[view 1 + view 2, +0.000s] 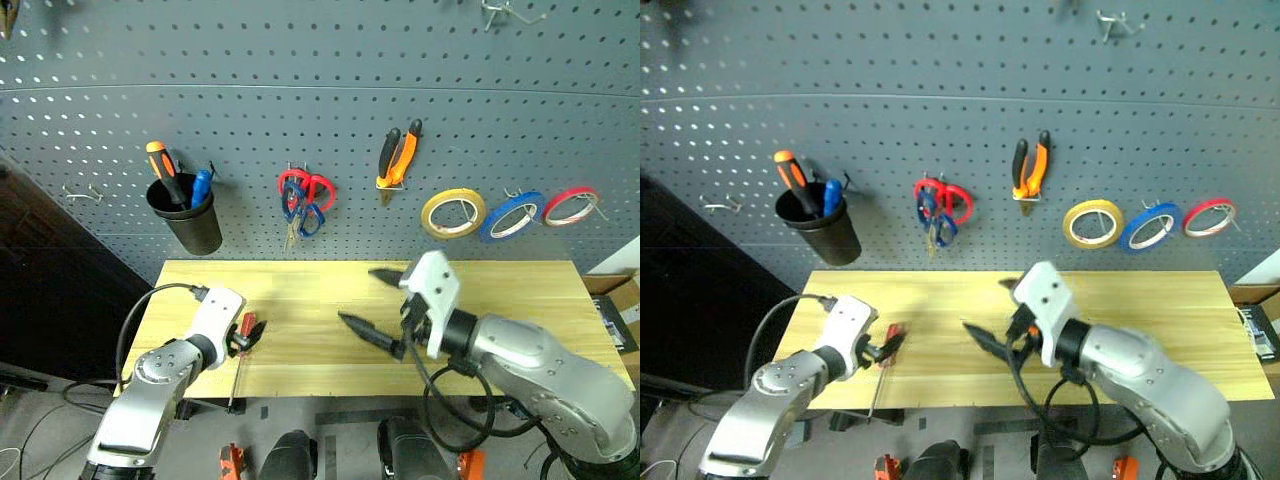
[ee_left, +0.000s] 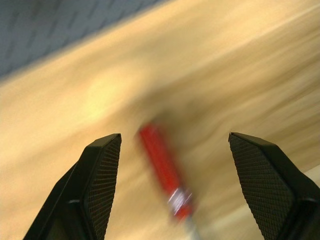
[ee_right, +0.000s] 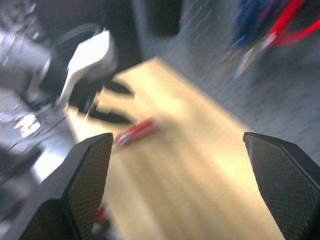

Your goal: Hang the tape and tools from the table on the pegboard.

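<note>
Retrieving the red-handled screwdriver [image 1: 243, 335] comes next; it lies at the surface's [image 1: 320, 300] front-left edge, shaft overhanging. With the left gripper [image 2: 170, 187] spread around its handle, close mid-handle. The right gripper [image 1: 372, 300] stands wide apart, empty.

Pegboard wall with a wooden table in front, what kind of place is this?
Most likely a workshop or tool bench: a perforated pegboard hung with pliers, scissors and tape rolls, above a plank table.
</note>
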### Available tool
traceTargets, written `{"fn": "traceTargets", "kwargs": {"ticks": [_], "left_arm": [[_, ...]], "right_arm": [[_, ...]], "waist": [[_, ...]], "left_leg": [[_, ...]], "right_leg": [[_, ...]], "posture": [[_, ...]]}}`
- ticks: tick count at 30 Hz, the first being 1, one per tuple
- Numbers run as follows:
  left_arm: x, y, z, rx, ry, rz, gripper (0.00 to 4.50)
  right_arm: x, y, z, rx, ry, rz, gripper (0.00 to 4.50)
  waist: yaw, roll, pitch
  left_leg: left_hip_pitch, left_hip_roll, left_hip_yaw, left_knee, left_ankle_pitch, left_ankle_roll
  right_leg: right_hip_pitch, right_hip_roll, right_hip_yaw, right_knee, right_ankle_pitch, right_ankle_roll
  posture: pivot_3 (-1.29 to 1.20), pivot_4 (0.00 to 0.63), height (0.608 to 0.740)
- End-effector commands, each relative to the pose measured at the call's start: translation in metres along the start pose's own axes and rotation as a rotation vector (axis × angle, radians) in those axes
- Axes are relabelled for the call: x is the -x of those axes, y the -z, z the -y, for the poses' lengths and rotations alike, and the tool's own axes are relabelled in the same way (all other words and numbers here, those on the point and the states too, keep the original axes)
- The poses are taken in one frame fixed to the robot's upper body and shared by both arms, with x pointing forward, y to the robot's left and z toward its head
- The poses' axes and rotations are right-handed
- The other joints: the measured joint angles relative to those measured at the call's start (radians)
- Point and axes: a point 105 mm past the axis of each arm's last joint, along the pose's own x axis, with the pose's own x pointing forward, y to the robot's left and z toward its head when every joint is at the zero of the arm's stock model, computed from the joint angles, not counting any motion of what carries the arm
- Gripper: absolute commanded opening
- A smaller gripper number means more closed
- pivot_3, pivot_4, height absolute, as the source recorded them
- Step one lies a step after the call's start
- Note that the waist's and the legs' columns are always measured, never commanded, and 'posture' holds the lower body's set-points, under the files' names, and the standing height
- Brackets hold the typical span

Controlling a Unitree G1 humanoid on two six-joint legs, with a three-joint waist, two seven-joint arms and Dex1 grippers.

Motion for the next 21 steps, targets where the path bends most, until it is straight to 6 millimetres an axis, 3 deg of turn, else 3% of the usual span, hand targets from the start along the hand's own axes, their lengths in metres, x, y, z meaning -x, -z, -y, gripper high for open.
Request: {"fn": "traceTargets", "kwargs": {"ticks": [1,6,14,17,21], "left_arm": [[-0.006,0.017,-0.006,0.048,-0.021,-0.118,3.64],[-0.023,0.033,0.007,0.107,0.037,-0.232,3.64],[-0.038,0.047,0.004,0.218,0.006,-0.337,3.64],[-0.040,0.046,0.000,0.225,-0.011,-0.333,3.04],[-0.043,0.045,-0.002,0.219,-0.019,-0.322,1.88]], "right_arm": [[-0.005,0.006,-0.006,0.010,-0.022,-0.037,4.50],[-0.011,0.003,-0.010,0.034,-0.042,-0.044,4.50],[-0.011,0.002,-0.010,0.081,-0.073,-0.062,4.50],[-0.010,0.002,-0.009,0.088,-0.073,-0.065,4.50],[-0.009,0.002,-0.009,0.093,-0.074,-0.070,4.50]], "waist": [[0.000,0.000,0.000],[-0.002,0.000,0.000],[-0.005,-0.001,0.000],[-0.005,-0.001,-0.001],[-0.005,-0.001,-0.001]], "left_leg": [[0.000,0.000,0.000,0.000,0.000,-0.001],[0.000,0.000,0.000,0.000,0.001,-0.001],[-0.001,0.000,0.000,0.000,0.001,-0.002],[0.000,0.000,0.000,0.000,0.001,-0.002],[0.000,0.000,0.000,0.000,0.001,-0.002]], "right_leg": [[0.000,0.000,0.000,0.000,0.000,0.000],[0.000,0.000,0.000,0.000,0.000,0.000],[-0.001,-0.001,0.000,0.000,0.000,0.000],[-0.001,-0.002,0.001,0.000,0.000,0.000],[-0.001,-0.002,0.001,0.000,0.000,0.000]], "posture": [[0.01,0.201,0.740],[0.01,0.201,0.740],[-0.04,0.199,0.740],[-0.04,0.193,0.740],[-0.04,0.189,0.740]]}}
